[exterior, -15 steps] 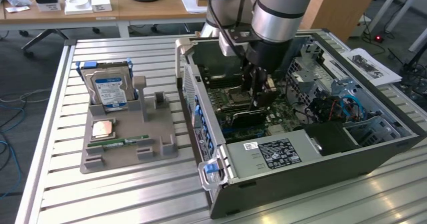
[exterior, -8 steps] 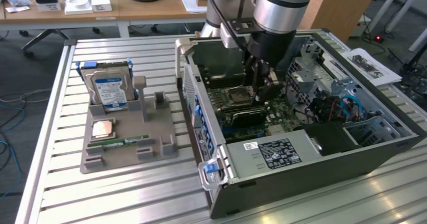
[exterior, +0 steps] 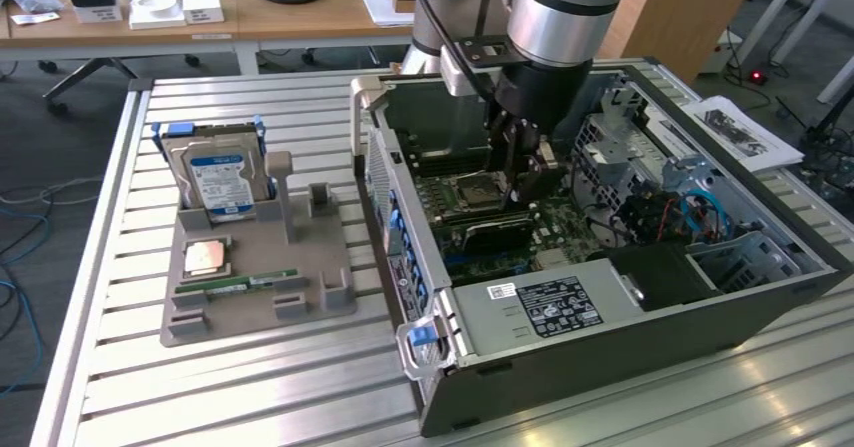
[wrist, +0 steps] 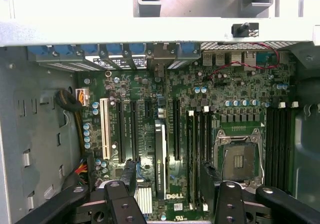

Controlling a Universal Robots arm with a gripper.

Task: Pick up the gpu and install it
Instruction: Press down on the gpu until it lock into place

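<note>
My gripper hangs with jaws spread wide, holding nothing, inside the computer case. The gpu stands edge-up in its motherboard slot right between my fingers, long axis parallel to the finger faces.

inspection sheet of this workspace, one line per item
surface: slatted aluminium table carrying an open grey computer case and a grey moulded parts holder
job's things: thin dark gpu card standing edge-on in a motherboard slot
clutter: silver hard drive with blue label, square processor chip, narrow green memory stick, in the holder
grippers: black gripper open inside the case, fingers either side of the gpu card
cables: red wires and blue cables inside the case
surroundings: wooden desk behind, papers at the exterior view's right
</note>
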